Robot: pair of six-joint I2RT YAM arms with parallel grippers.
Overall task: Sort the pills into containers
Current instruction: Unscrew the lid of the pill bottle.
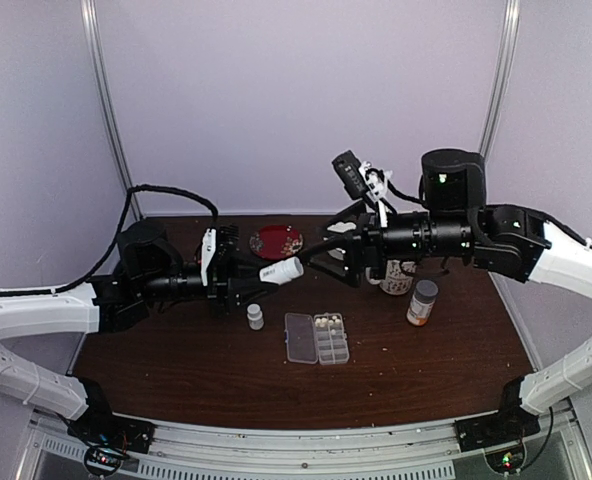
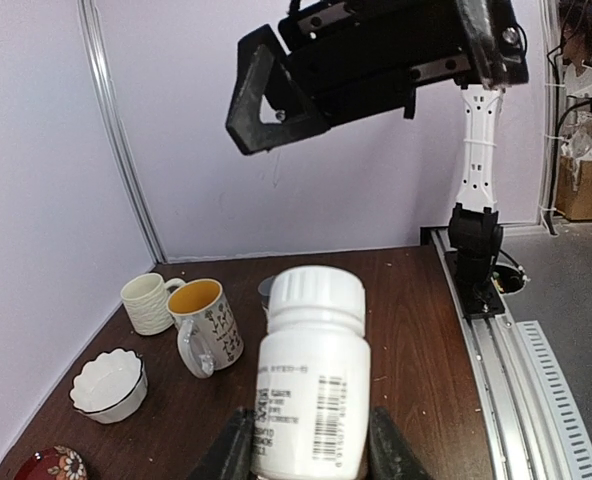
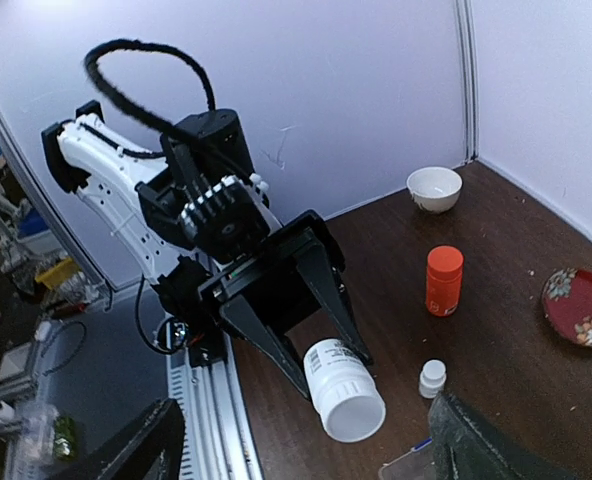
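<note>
The table [image 1: 176, 360] is being shared by several items. A red plate [image 1: 276, 241] is being kept at the far side, behind the arms. A small white bottle [image 1: 255, 317] is being left standing just left of the pill box [image 1: 300, 340], and an orange bottle [image 1: 422, 302] is being left upright to the box's right. A patterned mug [image 2: 204, 325], a cream mug [image 2: 148, 303] and a white bowl [image 2: 107, 384] are being seen together in the left wrist view, and the right arm is being held over them in the top view.

The pill box is lying flat in front of both grippers with its lid swung open to the left. Whitish pills [image 1: 324, 322] are being made out in its far cells; their number cannot be told.

A larger white bottle [image 2: 311, 375] is being carried with its ribbed cap on. A barcode and lines of small print are being shown on its label, but no word can be read.

The left gripper [image 2: 311, 445] is being kept pinched on this bottle's body, which is being held above the table, tilted, cap towards the right arm. The right gripper [image 3: 306, 445] is being held spread wide and empty, facing the cap; contact with it cannot be confirmed.
</note>
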